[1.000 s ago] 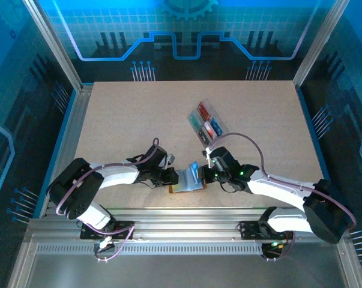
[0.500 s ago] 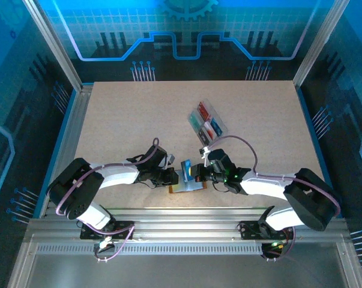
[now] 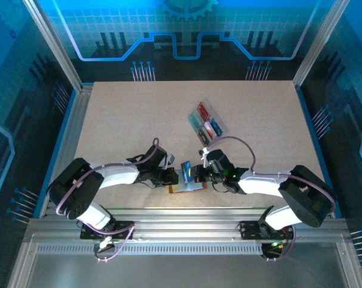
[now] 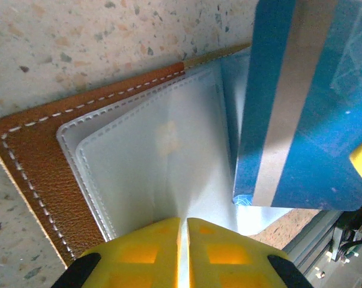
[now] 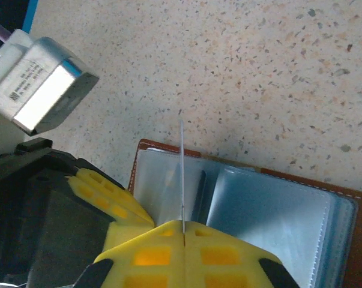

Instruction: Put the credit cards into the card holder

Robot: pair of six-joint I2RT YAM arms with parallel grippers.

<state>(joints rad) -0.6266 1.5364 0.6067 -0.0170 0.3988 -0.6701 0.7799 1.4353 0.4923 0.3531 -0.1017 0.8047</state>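
- My right hand (image 3: 197, 174), clenched on the blue card (image 4: 301, 102), has slid left since a second ago and now sits nearer my left hand (image 3: 170, 176).
- The card holder (image 4: 30, 162) lies open on the worktop (image 3: 138, 120) close to the near edge, just where it was. My left hand is pinched tight on one of its clear sleeves.
- The blue card stands on edge over the sleeves, one corner down at the pale lining. I cannot tell whether it has entered a pocket.
- From above, my hands cover much of the card holder.
- The other cards (image 3: 206, 123) lie in the clear tray (image 3: 224, 128) farther back, too small to sort out.
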